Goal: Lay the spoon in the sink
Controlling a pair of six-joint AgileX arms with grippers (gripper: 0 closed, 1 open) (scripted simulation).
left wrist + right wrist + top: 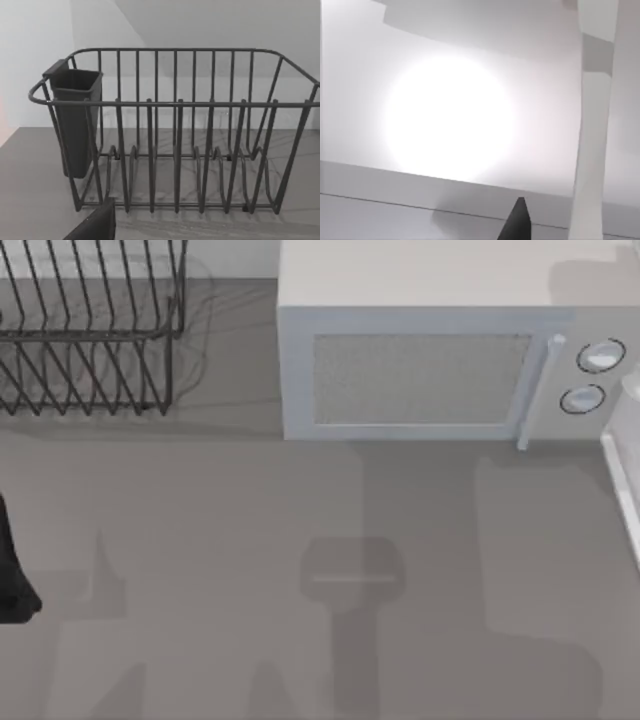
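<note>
Grey counter (200,540) holds dish rack (90,330), microwave (420,350); left arm (12,570) perhaps parked.

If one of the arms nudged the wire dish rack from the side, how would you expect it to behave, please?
The dish rack would probably slide rather than tip, since its base looks broad and flat. Its thin open wires suggest it is light yet stiff. The cutlery cup hung at one end might rattle.

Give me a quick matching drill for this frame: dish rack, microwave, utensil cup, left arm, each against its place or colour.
Things:
1. dish rack
2. microwave
3. utensil cup
4. left arm

Places or colours:
A. hung on one end of the wire rack
B. dark shape at the top view's left edge
C. back left of the table
D. white, door shut, two round knobs

Pairs: 1-C, 2-D, 3-A, 4-B
</note>
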